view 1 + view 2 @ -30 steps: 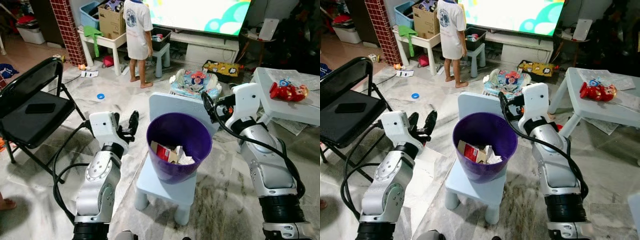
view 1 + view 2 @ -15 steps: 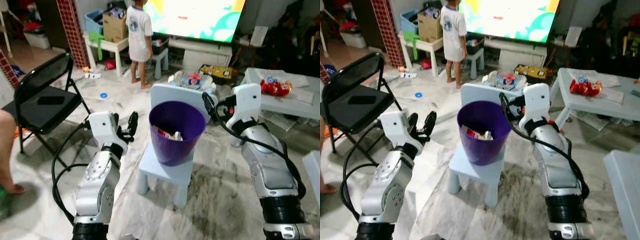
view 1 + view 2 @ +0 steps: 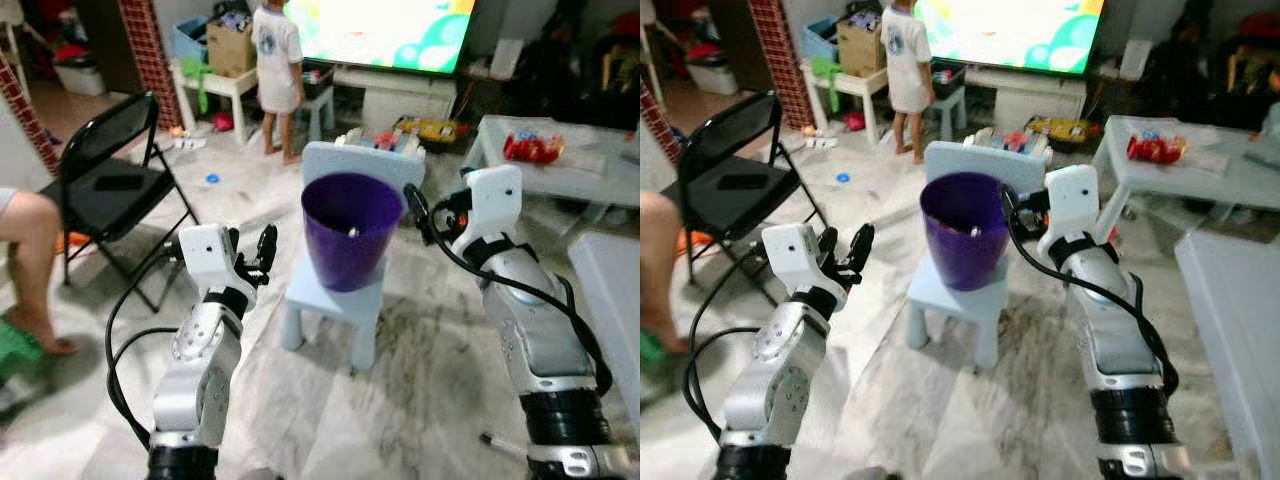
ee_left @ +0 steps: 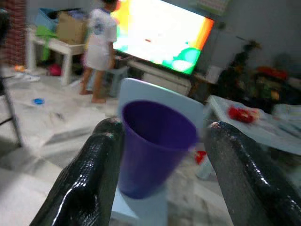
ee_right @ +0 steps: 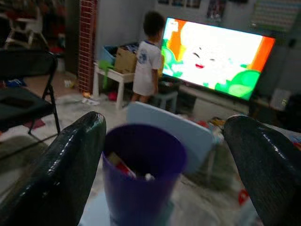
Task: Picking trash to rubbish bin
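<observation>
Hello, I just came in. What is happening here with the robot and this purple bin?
The robot stands facing a purple plastic rubbish bin that sits on a small pale blue chair, with some trash inside it. Both arms are raised, one on each side of the bin: the left gripper and the right gripper have their fingers open and hold nothing. A person stands further back in front of a large bright screen, and a black folding chair is on the robot's left.
</observation>
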### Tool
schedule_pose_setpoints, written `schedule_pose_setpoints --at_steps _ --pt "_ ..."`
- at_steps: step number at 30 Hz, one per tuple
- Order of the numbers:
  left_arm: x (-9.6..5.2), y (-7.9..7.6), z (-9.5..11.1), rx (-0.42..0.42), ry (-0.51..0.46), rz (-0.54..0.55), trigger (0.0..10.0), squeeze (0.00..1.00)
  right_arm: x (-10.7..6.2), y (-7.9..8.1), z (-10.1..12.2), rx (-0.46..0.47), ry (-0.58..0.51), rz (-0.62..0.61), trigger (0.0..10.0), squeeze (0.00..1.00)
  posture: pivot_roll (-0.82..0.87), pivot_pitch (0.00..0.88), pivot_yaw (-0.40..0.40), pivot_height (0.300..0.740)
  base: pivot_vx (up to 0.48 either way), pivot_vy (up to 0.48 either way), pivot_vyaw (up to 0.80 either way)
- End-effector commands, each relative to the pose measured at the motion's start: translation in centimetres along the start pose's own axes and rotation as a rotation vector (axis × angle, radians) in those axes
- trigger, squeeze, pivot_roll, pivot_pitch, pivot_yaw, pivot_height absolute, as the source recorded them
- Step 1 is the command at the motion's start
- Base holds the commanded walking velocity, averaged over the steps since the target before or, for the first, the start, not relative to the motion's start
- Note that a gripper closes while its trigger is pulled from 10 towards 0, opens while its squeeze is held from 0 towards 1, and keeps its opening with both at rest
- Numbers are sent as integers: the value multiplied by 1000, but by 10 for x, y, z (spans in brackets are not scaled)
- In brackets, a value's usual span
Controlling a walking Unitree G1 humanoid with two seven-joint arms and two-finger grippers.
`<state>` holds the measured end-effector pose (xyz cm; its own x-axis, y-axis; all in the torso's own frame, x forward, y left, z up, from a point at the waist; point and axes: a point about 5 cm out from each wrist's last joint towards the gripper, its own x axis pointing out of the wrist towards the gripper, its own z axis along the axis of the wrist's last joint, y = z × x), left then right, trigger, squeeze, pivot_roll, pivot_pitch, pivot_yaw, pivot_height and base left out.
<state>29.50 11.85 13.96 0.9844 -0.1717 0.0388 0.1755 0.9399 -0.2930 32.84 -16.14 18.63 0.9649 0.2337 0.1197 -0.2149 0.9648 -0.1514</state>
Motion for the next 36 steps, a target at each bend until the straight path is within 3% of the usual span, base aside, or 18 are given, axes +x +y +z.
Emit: schedule_pose_setpoints --at_steps 1,15,25,36 --pt "0 -1 2 4 -7 -2 10000 0 1 0 6 -2 -18 -2 10000 0 85 16 -54 740 -304 0 0" --pt "1 -2 1 1 -6 -6 10000 0 2 -1 6 -9 -14 3 10000 0 81 12 -62 740 -290 0 0" --pt "1 -4 0 -9 -11 -2 10000 0 2 -1 5 -12 -2 5 10000 0 74 17 -65 740 0 0 0" --pt "1 -3 0 -33 -11 0 10000 0 2 0 4 -10 9 8 10000 0 72 18 -66 740 0 0 -735"
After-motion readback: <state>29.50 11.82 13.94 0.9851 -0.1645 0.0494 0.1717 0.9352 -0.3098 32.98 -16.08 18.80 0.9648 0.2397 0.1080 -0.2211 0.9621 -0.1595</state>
